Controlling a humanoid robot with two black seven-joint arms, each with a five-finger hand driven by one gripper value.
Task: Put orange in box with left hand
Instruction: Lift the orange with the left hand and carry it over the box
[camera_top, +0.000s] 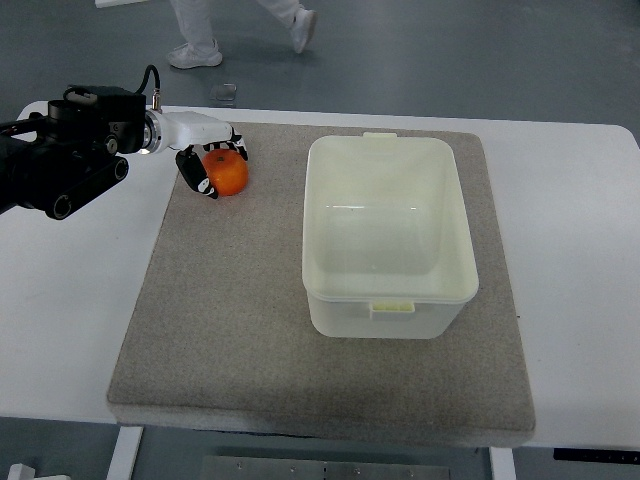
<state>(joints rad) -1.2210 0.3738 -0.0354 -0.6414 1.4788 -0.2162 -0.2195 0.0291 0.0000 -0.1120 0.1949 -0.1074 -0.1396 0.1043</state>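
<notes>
The orange (229, 174) sits on the grey mat (230, 300) near its far left corner. My left hand (208, 160), white with dark fingers, reaches in from the left edge and is at the orange. Its fingers (197, 177) curl around the orange's left and far sides and touch it. The orange still rests on the mat. The box (388, 290) is a white, open, empty plastic tub standing on the mat to the right of the orange. My right hand is out of view.
The mat lies on a white table (570, 250). My left arm's black forearm (60, 160) lies over the table's left edge. A person's legs and white shoes (200, 50) are on the floor beyond the table.
</notes>
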